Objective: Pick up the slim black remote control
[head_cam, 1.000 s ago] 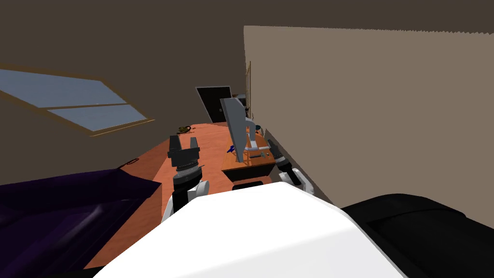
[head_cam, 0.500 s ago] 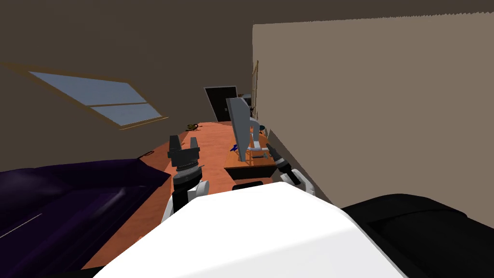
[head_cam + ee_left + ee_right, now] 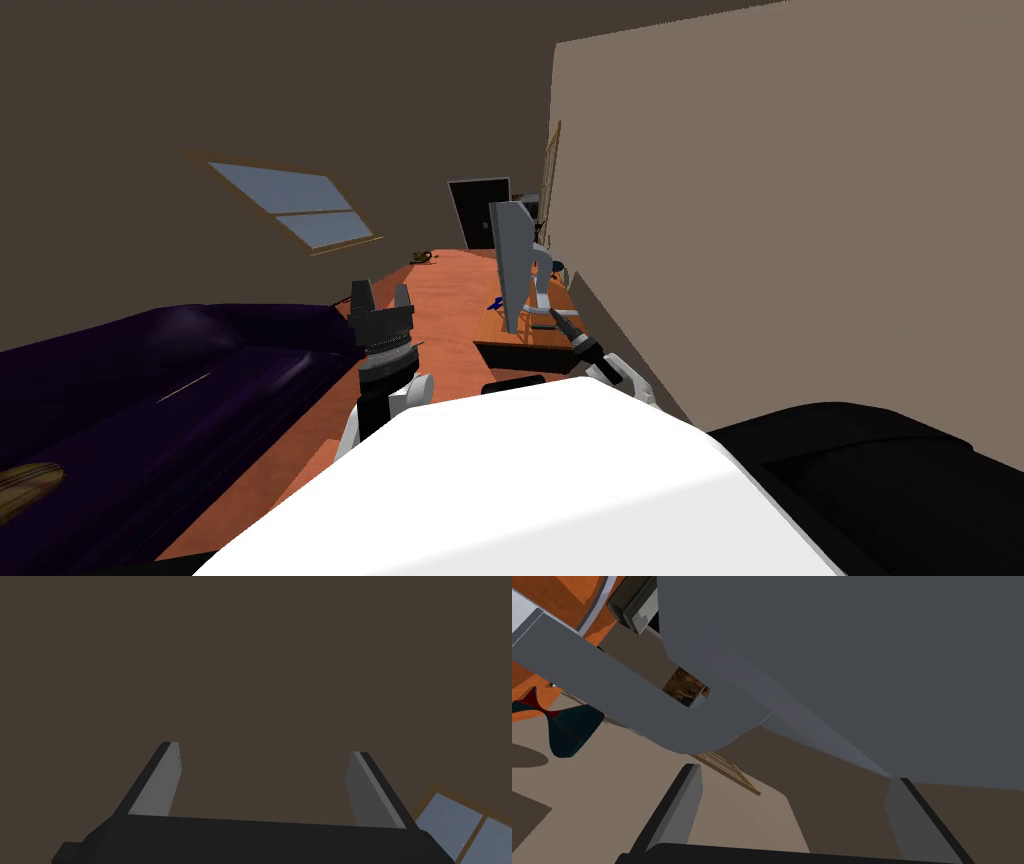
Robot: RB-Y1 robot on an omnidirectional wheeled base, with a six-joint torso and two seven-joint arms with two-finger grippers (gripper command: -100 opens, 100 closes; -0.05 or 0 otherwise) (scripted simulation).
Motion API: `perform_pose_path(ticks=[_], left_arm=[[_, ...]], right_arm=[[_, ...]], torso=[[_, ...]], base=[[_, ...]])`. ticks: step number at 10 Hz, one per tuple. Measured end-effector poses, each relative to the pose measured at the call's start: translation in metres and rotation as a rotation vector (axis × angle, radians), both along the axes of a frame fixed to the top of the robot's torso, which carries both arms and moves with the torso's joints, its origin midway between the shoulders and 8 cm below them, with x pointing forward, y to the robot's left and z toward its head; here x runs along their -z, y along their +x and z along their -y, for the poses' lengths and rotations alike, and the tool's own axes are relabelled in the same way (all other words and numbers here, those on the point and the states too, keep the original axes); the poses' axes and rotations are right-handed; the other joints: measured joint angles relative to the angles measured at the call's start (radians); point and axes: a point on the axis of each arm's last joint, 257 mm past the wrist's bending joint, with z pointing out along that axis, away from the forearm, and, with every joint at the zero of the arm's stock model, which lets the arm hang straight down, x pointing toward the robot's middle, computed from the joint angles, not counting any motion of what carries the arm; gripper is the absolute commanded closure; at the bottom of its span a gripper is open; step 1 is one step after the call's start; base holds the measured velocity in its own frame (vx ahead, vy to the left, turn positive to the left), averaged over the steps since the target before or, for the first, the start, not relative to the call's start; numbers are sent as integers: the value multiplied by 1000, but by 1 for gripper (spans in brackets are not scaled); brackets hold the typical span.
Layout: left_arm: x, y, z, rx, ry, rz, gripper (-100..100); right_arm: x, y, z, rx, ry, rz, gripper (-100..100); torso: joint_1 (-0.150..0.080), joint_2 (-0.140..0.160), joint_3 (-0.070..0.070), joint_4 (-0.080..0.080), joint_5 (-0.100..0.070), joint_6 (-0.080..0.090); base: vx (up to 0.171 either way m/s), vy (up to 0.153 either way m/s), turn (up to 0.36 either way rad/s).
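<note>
Over the table (image 3: pixel 497 330) at my one o'clock, the right tool (image 3: pixel 556 316) points in past the monitor (image 3: pixel 512 262). It's aimed at the monitor's grey stand, not at what I take for the remote (image 3: pixel 540 326), a slim dark strip by the stand's foot. The left tool (image 3: pixel 381 295) is parked upright at eleven, out of the way.

Left wrist: blades spread, holding nothing.

Right wrist: blades wide apart too, ready to reach, with the monitor's grey back looming close.

The left arm (image 3: pixel 384 360) has a white link, a black sleeve, a ribbed grey wrist ring and a dark boxy body. The right arm (image 3: pixel 592 352) has the same white link and a black wrist. Both jaws are thin light grey blades with dark outer edges, and one left finger (image 3: pixel 160 786) bears two small dots near its tip.
</note>
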Motion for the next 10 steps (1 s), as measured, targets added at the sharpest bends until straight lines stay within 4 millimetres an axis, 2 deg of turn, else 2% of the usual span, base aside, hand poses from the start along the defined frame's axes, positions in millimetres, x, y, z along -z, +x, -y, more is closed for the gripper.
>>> perform_pose_path(ticks=[5, 10], left_arm=[[0, 0, 0, 0, 0, 0, 0], [0, 0, 0, 0, 0, 0, 0]], right_arm=[[67, -12, 23, -19, -152, -133, -100], [136, -41, 50, -58, -325, -269, -100]], torso=[[0, 0, 0, 0, 0, 1], [0, 0, 0, 0, 0, 1]], base=[[-3, -13, 264], [-2, -13, 251]])
